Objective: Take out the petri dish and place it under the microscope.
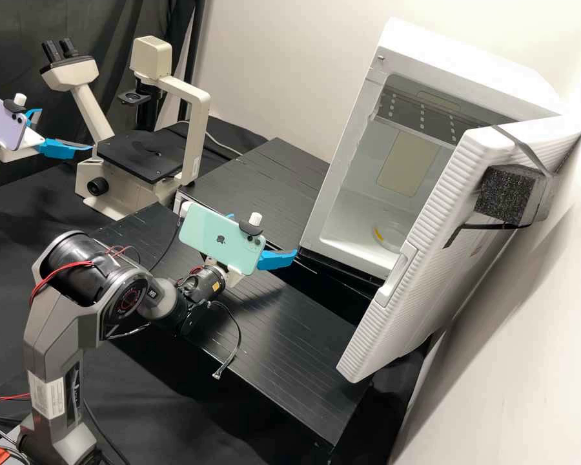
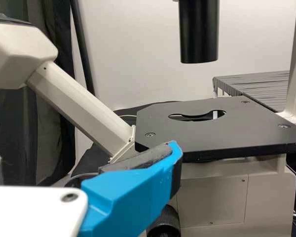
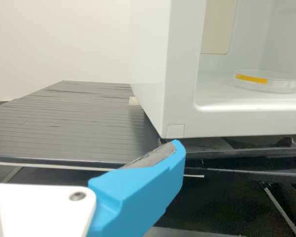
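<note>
Progress: cabinet door [image 1: 436, 226] open, step done. Petri dish [image 1: 394, 237] inside the white cabinet [image 1: 458, 58], flat on the chamber floor, yellow strip [image 3: 251, 79] on its side. So the dish has neither been taken out nor placed. Left to do: reach in, grasp, lift clear, carry over to the microscope [image 1: 201, 123], set down on the stage [image 1: 135, 155] under the lens. Call it early stage; the whole transfer remains.

Layout, high view: cabinet toward 2 o'clock, microscope toward 10 o'clock.

Right gripper [image 1: 263, 235]: fingers well spread, holding nothing. Outside the cabinet mouth, over the black bench [image 1: 284, 323], dish roughly at 3 o'clock from it in the high view. No contact with dish or cabinet seen; pad [image 3: 150, 156] bare. Looks like the one for the pick. It likely needs to go up and in past the cabinet's front edge, without bumping the rim or door.

Left gripper [image 1: 66, 129]: also spread, nothing held. Near the microscope, around 9 to 10 o'clock from the stage; no contact visible, though exact spacing to the stage edge is hard to tell.
</note>
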Controlling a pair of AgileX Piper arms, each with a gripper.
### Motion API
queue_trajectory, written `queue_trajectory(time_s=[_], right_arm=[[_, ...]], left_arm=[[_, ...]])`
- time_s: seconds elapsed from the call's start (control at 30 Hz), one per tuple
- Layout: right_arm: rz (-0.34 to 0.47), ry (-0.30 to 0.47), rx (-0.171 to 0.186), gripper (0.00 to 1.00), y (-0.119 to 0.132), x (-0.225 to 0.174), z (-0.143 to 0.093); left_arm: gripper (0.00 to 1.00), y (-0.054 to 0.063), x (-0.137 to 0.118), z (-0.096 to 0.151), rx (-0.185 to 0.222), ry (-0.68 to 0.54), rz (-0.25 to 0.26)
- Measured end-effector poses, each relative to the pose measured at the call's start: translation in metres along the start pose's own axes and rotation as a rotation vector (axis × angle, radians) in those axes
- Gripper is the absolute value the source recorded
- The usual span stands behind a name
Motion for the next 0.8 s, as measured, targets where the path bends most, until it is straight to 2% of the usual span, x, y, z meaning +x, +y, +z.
queue_trajectory(time_s=[0.43,0.57,0.8], right_arm=[[0.002,-0.004,-0.004,1.0,-0.001,-0.007,0.005],[0.034,-0.005,-0.007,1.0,0.006,-0.027,0.016],[0.159,-0.003,0.025,1.0,0.035,-0.061,0.041]], left_arm=[[1.0,0.0,0.0,0.0,0.0,0.0,0.0],[1.0,0.0,0.0,0.0,0.0,0.0,0.0],[1.0,0.0,0.0,0.0,0.0,0.0,0.0]])
